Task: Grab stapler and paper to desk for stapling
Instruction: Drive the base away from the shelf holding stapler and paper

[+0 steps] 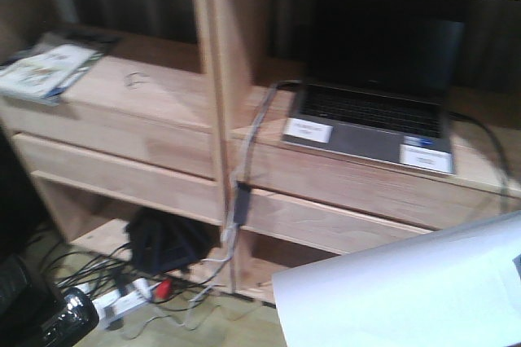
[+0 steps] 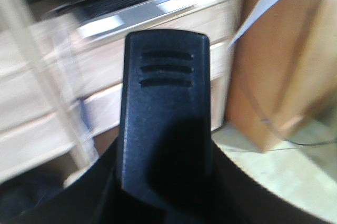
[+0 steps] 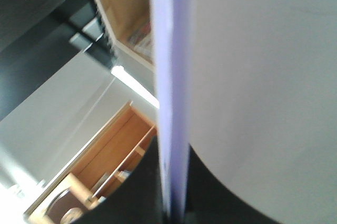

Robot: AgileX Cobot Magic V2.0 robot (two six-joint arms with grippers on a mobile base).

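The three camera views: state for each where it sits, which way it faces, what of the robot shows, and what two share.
Exterior front-facing: on the robot, facing the shelf unit and laptop; a gripper shows at lower left.
Left wrist-mounted: on the left arm, facing the laptop past the stapler; left gripper below.
Right wrist-mounted: on the right arm, tilted, along the paper; right gripper below.
Shared: paper in all three.

I see an office: a wooden shelf unit (image 1: 163,119) holding a laptop (image 1: 370,111), magazines (image 1: 45,70), floor cables (image 1: 122,278).
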